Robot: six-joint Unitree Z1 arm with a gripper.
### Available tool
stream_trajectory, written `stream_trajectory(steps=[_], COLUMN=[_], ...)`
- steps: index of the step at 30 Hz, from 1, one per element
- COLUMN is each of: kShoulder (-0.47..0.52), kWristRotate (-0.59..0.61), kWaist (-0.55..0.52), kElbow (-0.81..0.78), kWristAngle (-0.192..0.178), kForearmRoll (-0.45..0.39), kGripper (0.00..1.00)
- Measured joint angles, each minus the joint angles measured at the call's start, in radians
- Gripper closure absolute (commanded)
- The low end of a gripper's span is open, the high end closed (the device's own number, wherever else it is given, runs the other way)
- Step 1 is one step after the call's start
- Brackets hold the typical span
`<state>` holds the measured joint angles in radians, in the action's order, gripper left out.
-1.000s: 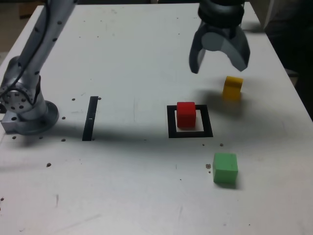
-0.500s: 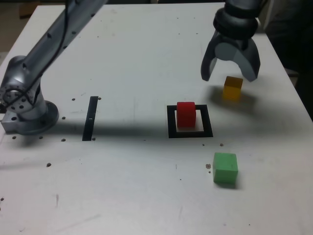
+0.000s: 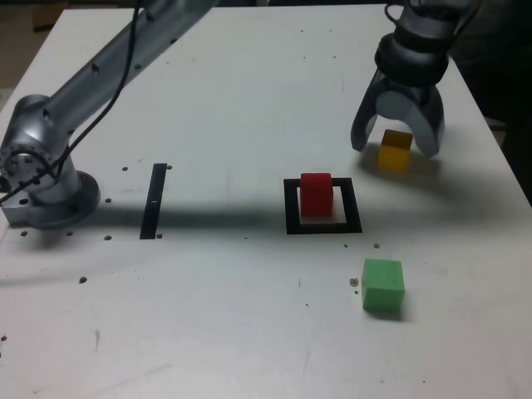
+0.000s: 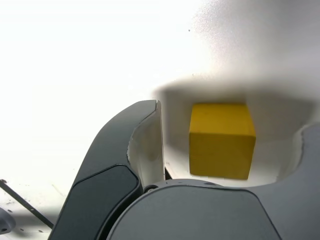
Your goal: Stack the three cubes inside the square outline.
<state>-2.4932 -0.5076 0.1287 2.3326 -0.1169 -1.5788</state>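
Tool (image 3: 397, 146): spread, its fingers either side of the yellow cube (image 3: 395, 151) with gaps showing, likely to centre it for a pinch.
Yellow cube: on the tabletop (image 3: 224, 332), behind the frame's far right corner in the exterior view.
Red cube (image 3: 317, 196): inside the square outline (image 3: 352, 218), presumably the stack's base.
Green cube (image 3: 383, 286): outside, nearer the exterior camera, probably awaiting its turn.
Hard to see: fingertip height above the tabletop; one finger is cut off in the wrist view.
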Motion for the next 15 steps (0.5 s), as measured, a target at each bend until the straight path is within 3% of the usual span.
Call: stream_trajectory(steps=[10, 15], kShoulder=[-0.017, -0.017], kWristRotate=[0.015, 0.016], kWaist=[0.000, 0.000], kElbow=[0.005, 0.005], kWristAngle=[-0.017, -0.025], kForearmRoll=[0.000, 0.000], kGripper=[0.65, 0.71])
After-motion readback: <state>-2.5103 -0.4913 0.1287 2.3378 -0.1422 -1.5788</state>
